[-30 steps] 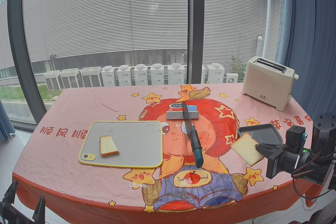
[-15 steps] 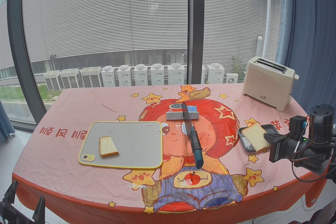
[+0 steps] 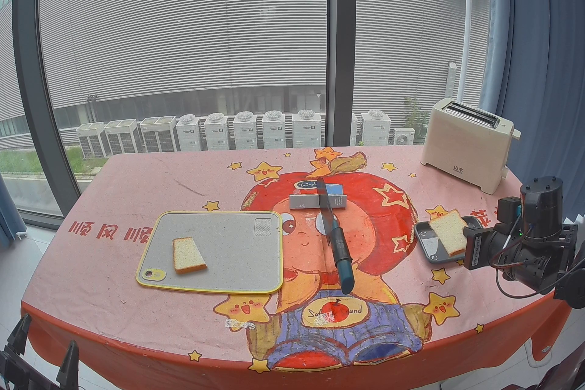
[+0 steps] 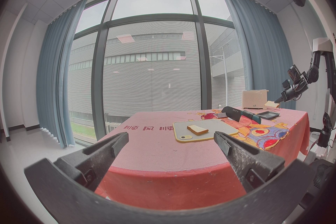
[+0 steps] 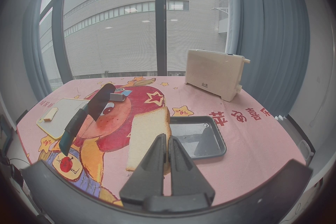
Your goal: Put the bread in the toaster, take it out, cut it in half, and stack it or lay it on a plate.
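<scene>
My right gripper (image 3: 468, 236) (image 5: 166, 142) is shut on a bread slice (image 3: 450, 231) (image 5: 148, 135), holding it nearly flat over the dark grey plate (image 3: 429, 243) (image 5: 210, 139) at the table's right. A second, smaller piece of bread (image 3: 188, 255) (image 4: 197, 129) lies on the grey cutting board (image 3: 237, 254) (image 4: 217, 126). The cream toaster (image 3: 467, 142) (image 5: 214, 74) stands at the back right. A knife (image 3: 334, 233) (image 5: 84, 114) leans on its small stand (image 3: 317, 200) mid-table. My left gripper (image 4: 171, 146) hangs open, low off the table's left front corner.
The rectangular table (image 3: 122, 190) carries a pink cartoon cloth. A large window runs behind it and blue curtains hang at the right, close behind the toaster.
My right gripper has carried the bread slice back over the plate, turning it a little. The left arm has stayed put.
</scene>
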